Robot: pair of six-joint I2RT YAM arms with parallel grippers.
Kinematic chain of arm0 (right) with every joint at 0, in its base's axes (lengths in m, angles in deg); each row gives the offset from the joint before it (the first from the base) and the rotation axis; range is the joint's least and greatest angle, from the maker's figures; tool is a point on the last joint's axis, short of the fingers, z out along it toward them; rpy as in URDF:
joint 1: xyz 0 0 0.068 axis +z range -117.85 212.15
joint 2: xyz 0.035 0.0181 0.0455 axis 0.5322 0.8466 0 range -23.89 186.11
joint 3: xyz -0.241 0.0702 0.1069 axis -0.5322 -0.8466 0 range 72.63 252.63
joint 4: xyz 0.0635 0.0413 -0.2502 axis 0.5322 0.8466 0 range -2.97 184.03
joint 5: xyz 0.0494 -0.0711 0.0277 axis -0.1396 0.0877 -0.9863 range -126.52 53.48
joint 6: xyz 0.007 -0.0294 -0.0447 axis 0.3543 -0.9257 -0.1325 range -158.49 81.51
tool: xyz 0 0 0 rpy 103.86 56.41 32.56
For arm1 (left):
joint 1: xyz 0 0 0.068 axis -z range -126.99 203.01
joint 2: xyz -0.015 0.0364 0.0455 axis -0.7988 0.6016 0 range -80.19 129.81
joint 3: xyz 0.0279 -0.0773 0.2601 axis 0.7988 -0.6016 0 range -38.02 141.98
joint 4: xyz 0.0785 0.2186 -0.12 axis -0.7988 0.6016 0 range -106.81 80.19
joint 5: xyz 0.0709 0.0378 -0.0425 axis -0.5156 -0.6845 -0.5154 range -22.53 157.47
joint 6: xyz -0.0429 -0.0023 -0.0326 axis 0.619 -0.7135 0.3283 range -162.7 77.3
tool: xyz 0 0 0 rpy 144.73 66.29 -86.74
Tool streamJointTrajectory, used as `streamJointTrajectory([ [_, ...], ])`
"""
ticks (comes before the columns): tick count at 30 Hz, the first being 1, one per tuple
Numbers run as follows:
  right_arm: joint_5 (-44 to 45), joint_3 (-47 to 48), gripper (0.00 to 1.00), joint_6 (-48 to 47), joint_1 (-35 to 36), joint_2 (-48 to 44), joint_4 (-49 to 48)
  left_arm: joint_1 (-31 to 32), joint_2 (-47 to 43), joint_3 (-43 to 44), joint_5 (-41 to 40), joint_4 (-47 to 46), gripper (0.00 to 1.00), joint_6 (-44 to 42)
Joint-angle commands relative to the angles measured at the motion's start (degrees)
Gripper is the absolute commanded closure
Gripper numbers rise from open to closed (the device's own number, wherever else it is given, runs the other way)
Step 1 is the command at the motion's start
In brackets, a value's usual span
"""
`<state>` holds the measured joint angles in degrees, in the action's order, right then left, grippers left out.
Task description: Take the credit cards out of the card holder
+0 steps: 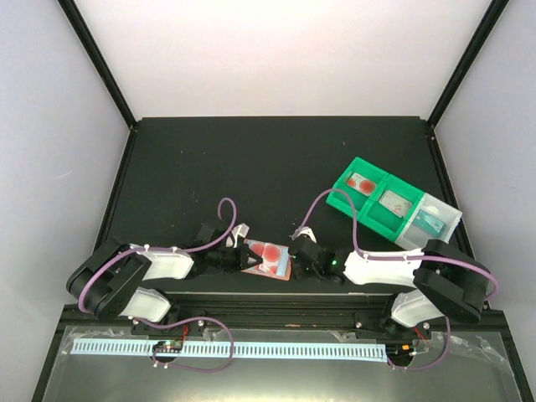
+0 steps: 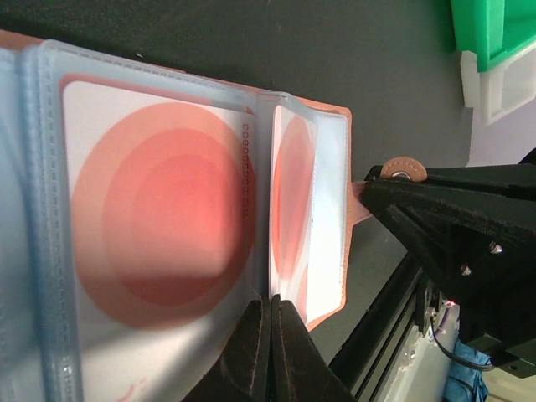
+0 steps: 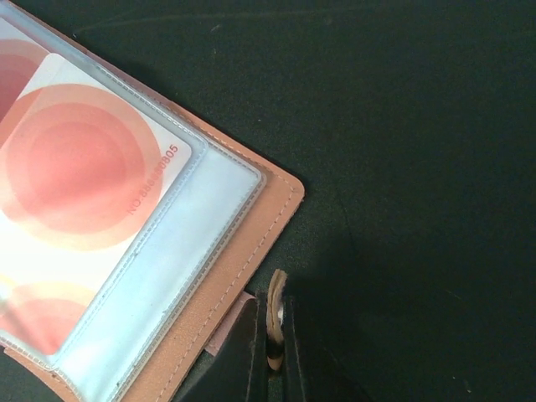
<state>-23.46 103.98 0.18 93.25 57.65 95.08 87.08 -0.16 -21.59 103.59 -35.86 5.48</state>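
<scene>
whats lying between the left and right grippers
The open card holder, cards in its sleeves, lies between the left gripper and right gripper; the top view shows it.

this is looking like a robotics lab. white panel walls (image 1: 285, 50) and black frame posts (image 1: 96, 63) are enclosing a black tabletop (image 1: 276, 159).

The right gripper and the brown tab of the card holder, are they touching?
Touching. The right wrist view shows the right gripper shut, its fingers pinching the tab of the card holder between them.
</scene>
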Motion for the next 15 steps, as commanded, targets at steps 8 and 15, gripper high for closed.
streamJointTrajectory([
  [8,3.5,-1.7,0.99,0.1,0.2,-2.1,-1.6,-0.7,1.1,0.5,0.8,0.6,0.98,-1.4],
  [15,3.9,-1.6,0.99,0.0,0.2,-2.5,-1.5,-0.7,0.8,0.3,0.6,0.7,0.98,-1.5],
])
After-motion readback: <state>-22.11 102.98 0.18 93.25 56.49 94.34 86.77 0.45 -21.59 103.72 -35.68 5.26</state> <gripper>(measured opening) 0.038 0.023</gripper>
